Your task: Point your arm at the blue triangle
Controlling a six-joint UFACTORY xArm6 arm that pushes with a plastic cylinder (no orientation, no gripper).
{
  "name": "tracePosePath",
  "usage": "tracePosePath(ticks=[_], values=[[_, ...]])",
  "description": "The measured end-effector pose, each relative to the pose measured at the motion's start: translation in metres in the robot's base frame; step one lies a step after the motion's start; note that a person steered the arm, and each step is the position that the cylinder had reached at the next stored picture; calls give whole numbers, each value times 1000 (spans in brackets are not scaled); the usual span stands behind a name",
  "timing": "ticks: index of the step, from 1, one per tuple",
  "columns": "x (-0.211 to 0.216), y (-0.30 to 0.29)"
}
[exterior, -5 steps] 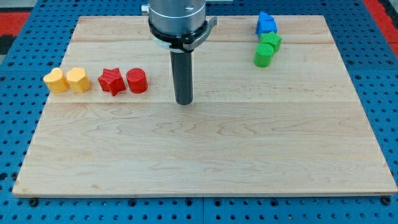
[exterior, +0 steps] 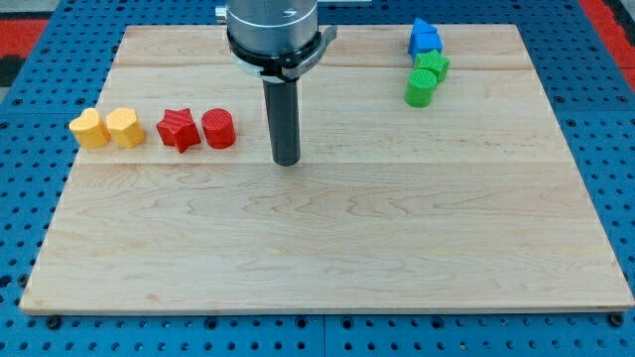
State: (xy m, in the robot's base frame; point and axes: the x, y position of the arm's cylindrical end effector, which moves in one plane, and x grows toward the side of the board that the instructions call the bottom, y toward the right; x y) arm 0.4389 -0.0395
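Blue triangle (exterior: 422, 28) sat at the view's top right of the counter (exterior: 327, 258), touching a second blue block (exterior: 428, 42) just below it; where one ended and the other began was hard to make out. Under those, a green block (exterior: 433, 65) and a green cylinder (exterior: 421, 89), all four packed in one tight column. No jaws on this rig, just the rod, so nothing to spread or pinch. My tip (exterior: 286, 162) was well apart from that cluster, left of centre, just to the right of the red cylinder (exterior: 217, 129). Red star (exterior: 179, 130) sat just left of that cylinder; further left, two yellow blocks (exterior: 107, 129) side by side.

Risks as I judged them:
- straight diagonal run to the target looked clear of blocks, but coming in from below would plough the green pair into the blues
- overshoot at the triangle would shove it up toward the counter's top edge, which it sat close to
- ambiguous triangle/blue-block boundary meant I could end up pointing at the wrong blue piece
- any leftward drift at the start would clip the red cylinder
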Motion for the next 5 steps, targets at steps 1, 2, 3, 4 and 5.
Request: tracePosePath(ticks=[1, 2, 3, 4, 5], values=[[2, 14], [2, 38], [6, 71], [6, 105], [-9, 177]])
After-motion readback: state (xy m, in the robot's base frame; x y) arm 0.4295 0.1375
